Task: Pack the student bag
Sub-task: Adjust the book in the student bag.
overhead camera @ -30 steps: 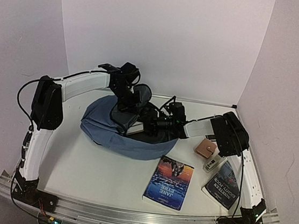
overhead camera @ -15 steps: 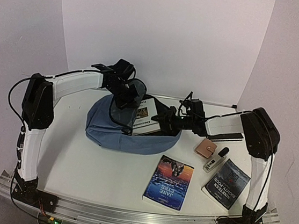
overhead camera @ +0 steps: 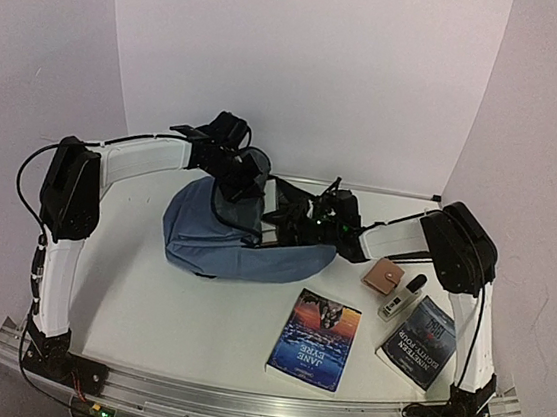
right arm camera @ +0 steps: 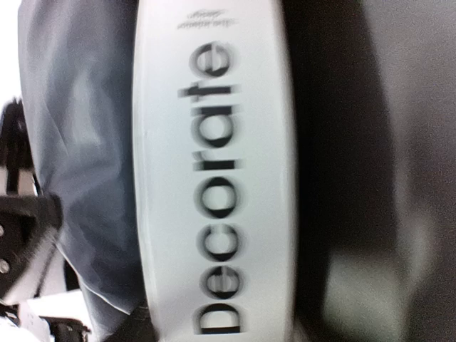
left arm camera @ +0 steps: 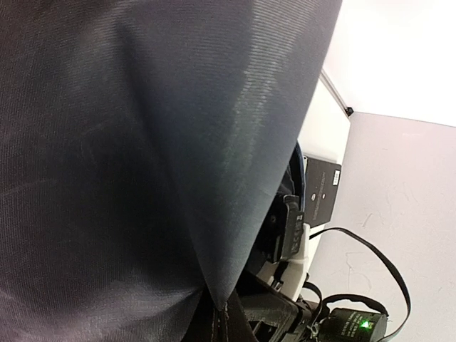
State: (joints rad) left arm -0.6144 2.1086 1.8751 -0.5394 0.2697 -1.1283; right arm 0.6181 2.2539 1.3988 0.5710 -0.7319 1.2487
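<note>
So the student bag (overhead camera: 219, 247) is lying on its side toward the far edge of the tabletop (overhead camera: 164, 326), around the middle and a bit left of centre. Its long axis runs left to right, more or less along that far edge. The rounded closed end points at the left edge and the mouth faces right, toward the right arm.

The left end effector (overhead camera: 244, 176) is clenched on the upper lip of the opening and holds the flap up. Its wrist view is mostly dark fabric hanging right in front of the lens. The right end effector (overhead camera: 297, 226) is at the mouth with a white book (right arm camera: 214, 178), spine reading "decorate", partway inside. I honestly can't tell if it's gripping the book or not, since the fingers don't show clearly in any view.

Handling-wise, my read is that this thing is floppy cloth, light while it's nearly empty, with zero stiffness. It'll probably sag shut if the lip is dropped, and slide on the tabletop if a book shoves it. The best hold looks like the rim of the opening, because pinching mid-panel would just bunch the cloth.

Near the front right corner are Jane Eyre (overhead camera: 316, 340), Nineteen Eighty-Four (overhead camera: 423, 341), a brown wallet (overhead camera: 384, 276) and a small bottle (overhead camera: 401, 295).
</note>
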